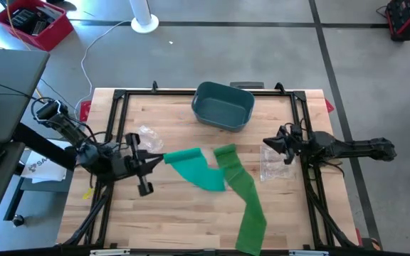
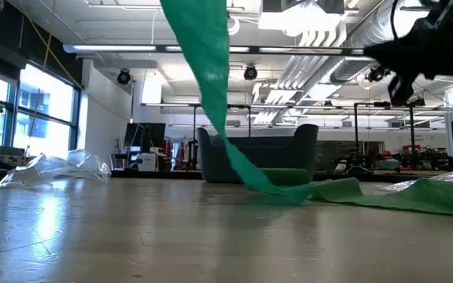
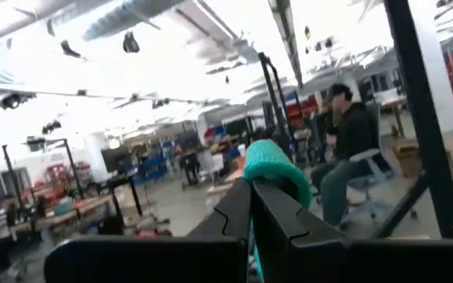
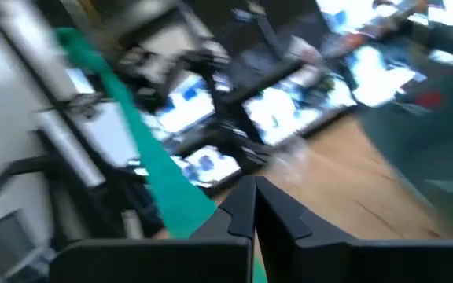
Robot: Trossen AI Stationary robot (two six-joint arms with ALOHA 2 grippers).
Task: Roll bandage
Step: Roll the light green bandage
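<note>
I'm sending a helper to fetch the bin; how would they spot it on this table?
Start at the wooden table and look to its far edge, centred between the two arms. There sits the bin, a grey-blue, open-topped, rounded tub. It is the only rigid container, unlike the green bandage and clear plastic wrappers nearby.

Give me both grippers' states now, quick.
Left gripper: shut on the end of the green fabric bandage, lifted above the table.
Right gripper: shut, holding nothing, at the table's right side.
</note>
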